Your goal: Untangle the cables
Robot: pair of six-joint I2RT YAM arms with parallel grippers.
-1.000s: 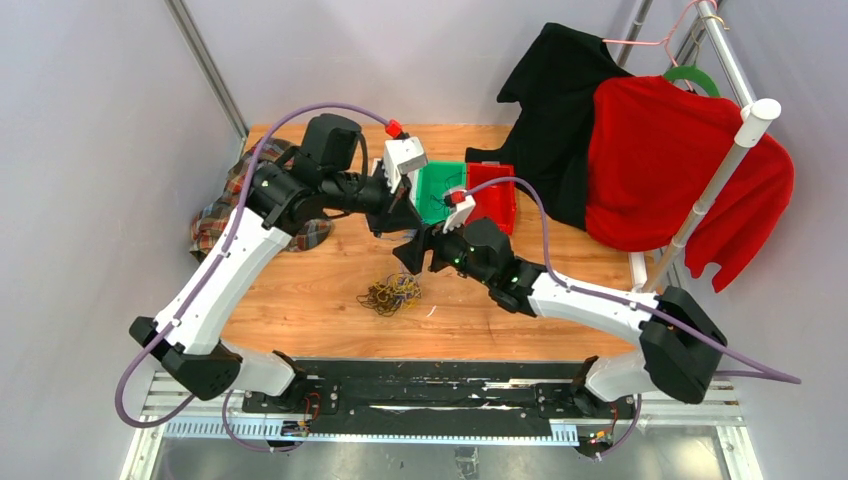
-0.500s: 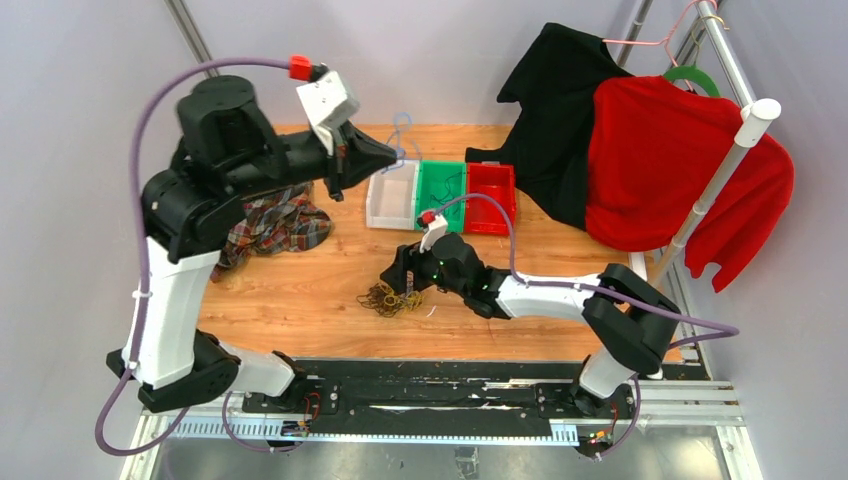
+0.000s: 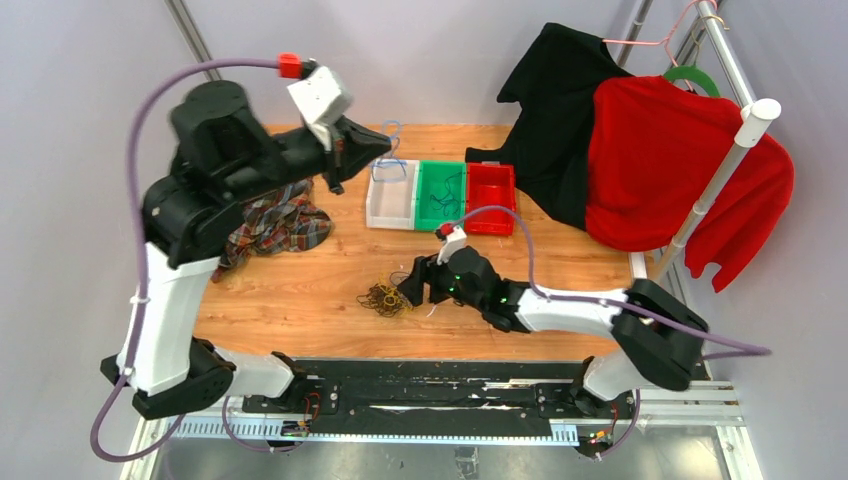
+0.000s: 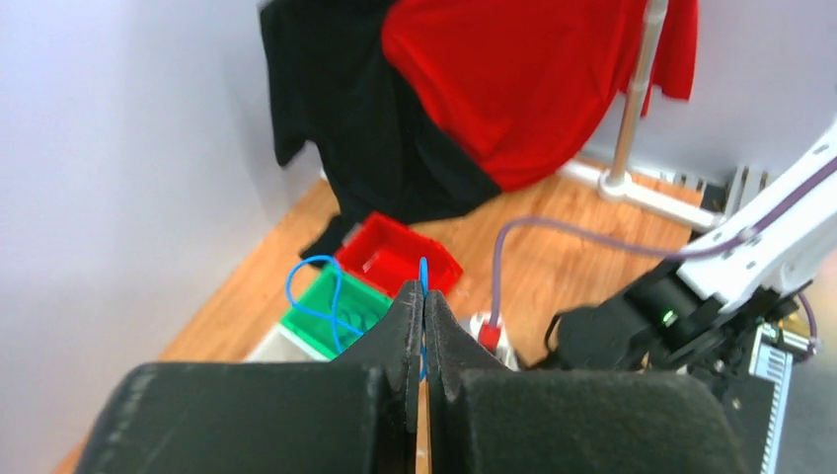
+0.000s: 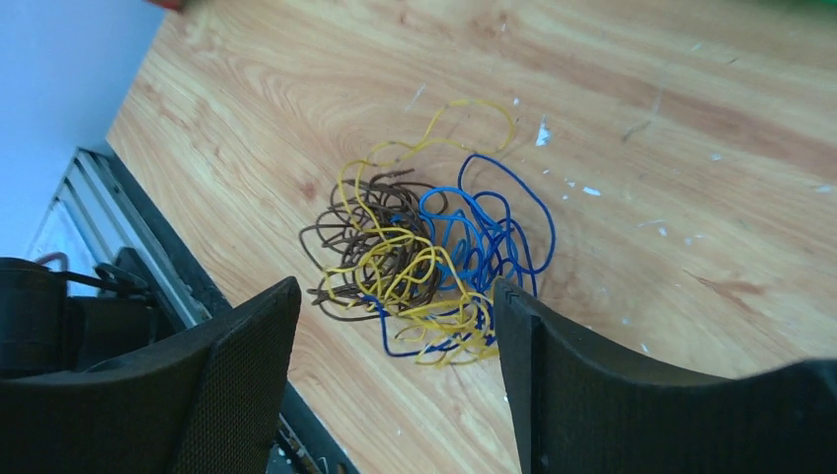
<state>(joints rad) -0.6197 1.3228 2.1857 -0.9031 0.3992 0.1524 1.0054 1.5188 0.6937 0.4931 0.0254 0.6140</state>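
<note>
The cables [image 3: 385, 297] lie as a fist-sized tangle of blue, yellow and brown wire near the table's front edge. In the right wrist view the tangle [image 5: 424, 257] sits just ahead of my right gripper [image 5: 395, 296], whose fingers stand wide apart with nothing between them. From above, the right gripper [image 3: 408, 290] is low beside the tangle's right side. My left gripper [image 3: 385, 150] is raised high over the bins. It is shut on a single blue cable [image 4: 311, 296], which hangs in a loop from the left gripper [image 4: 422, 291].
Clear [image 3: 392, 195], green [image 3: 440, 195] and red [image 3: 490, 195] bins stand in a row at the back; dark wires lie in the green one. A plaid cloth [image 3: 275, 225] lies at the left. Black and red garments [image 3: 660, 160] hang on a rack at the right.
The left arm lifted up and back from above the tangle with the blue cable in its jaws. The right gripper came down to the tangle, then shifted slightly right, its jaws narrowing a little.
</note>
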